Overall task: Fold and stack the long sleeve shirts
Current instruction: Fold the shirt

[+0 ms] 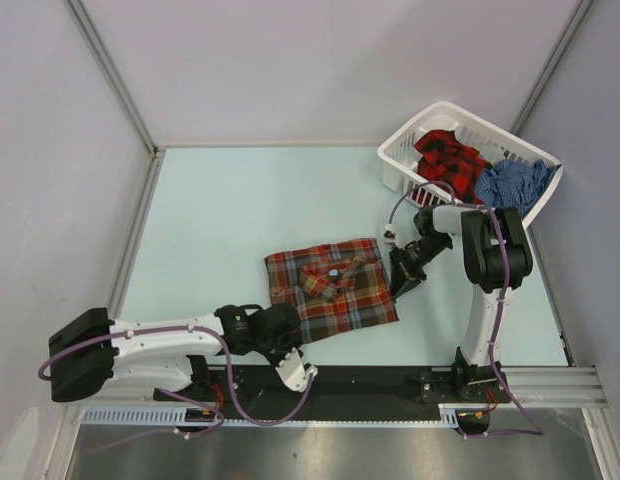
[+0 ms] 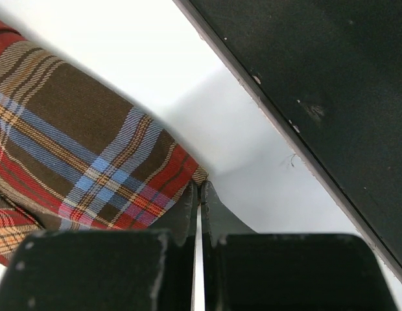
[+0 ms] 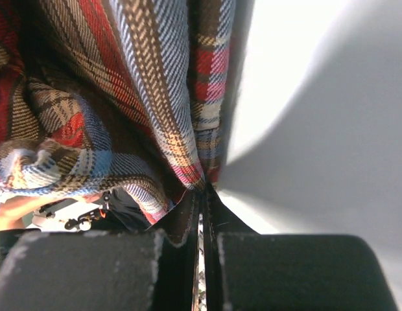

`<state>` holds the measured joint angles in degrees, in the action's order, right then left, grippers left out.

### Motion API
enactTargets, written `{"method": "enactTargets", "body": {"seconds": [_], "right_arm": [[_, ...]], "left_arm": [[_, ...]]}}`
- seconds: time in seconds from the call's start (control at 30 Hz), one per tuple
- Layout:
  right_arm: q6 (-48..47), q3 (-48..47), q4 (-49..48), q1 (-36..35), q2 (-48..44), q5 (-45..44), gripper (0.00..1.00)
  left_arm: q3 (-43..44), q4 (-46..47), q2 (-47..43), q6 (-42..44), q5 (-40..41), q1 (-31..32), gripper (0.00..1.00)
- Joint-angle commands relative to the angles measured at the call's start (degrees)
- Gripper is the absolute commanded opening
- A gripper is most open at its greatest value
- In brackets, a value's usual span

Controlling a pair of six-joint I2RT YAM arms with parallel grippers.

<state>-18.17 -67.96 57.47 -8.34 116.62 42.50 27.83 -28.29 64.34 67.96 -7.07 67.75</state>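
Note:
The brown, red-orange and light-blue plaid shirt lies folded flat mid-table. My left gripper is at its near left corner. In the left wrist view the left gripper is shut, with the shirt's hemmed corner pinched at the fingertips. My right gripper is at the shirt's right edge. The right wrist view shows the right gripper shut on a bunched fold of that shirt, down at the table. A red-and-black plaid shirt and a blue checked shirt lie crumpled in the basket.
The white plastic laundry basket stands at the far right, just behind the right arm. A black base rail runs along the near edge, close to the left gripper, and it fills the upper right of the left wrist view. Grey walls enclose the table.

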Motion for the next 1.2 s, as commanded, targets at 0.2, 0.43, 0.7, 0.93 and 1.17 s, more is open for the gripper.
{"method": "enactTargets", "body": {"seconds": [0.2, 0.43, 0.7, 0.93, 1.17], "right_arm": [[-4.7, -3.7, 3.3, 2.8, 1.1, -7.8, 0.0], [-4.9, -2.2, 3.1, 0.7, 1.2, -5.7, 0.0], [-3.4, -0.2, 2.5, -2.1, -0.5, -1.0, 0.0], [-4.7, -0.2, 3.5, -2.2, 0.5, 3.5, 0.11], [-10.3, -3.0, 10.1, 2.1, -4.2, 0.5, 0.36]], "left_arm": [[0.1, -5.0, -0.9, -1.2, 0.0, -0.4, 0.0], [0.6, -6.2, -1.1, -1.9, -0.5, -0.4, 0.04], [18.6, -14.1, -2.9, -19.2, -13.5, -6.3, 0.57], [35.1, -12.6, 14.6, -31.9, -23.8, -23.0, 0.67], [40.3, -12.2, 29.5, -38.8, -28.8, -35.8, 0.65]]}}
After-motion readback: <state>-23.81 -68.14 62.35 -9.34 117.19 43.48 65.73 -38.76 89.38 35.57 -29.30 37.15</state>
